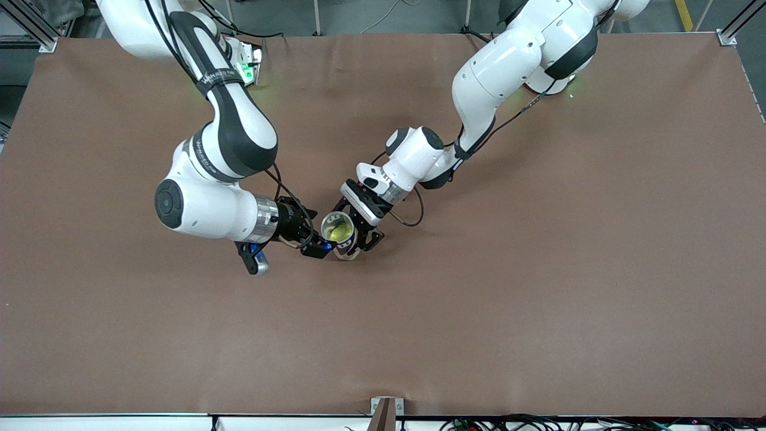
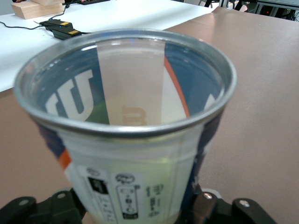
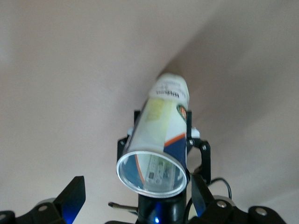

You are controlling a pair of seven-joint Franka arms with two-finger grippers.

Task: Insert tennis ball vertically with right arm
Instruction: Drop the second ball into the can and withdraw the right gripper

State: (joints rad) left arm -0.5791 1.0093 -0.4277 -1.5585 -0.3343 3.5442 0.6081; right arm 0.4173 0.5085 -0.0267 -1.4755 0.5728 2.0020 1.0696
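A clear tennis-ball tube [image 1: 339, 232] with a blue, white and orange label stands near the table's middle, open mouth up. My left gripper [image 1: 354, 237] is shut on its lower body. A yellow-green tennis ball [image 1: 340, 229] shows inside the tube. In the left wrist view the tube [image 2: 126, 116] fills the frame above the left gripper [image 2: 133, 211], with a green tint low in its wall. My right gripper [image 1: 316, 244] is open and empty beside the tube, toward the right arm's end. In the right wrist view the tube's mouth [image 3: 152, 172] sits between the right gripper's [image 3: 136, 183] spread fingers.
The brown table mat [image 1: 538, 269] is bare around the tube. A small wooden block [image 1: 383, 413] and cables lie at the table's front edge. The left wrist view shows a white surface [image 2: 117, 16] with a black device [image 2: 60, 29] off the mat.
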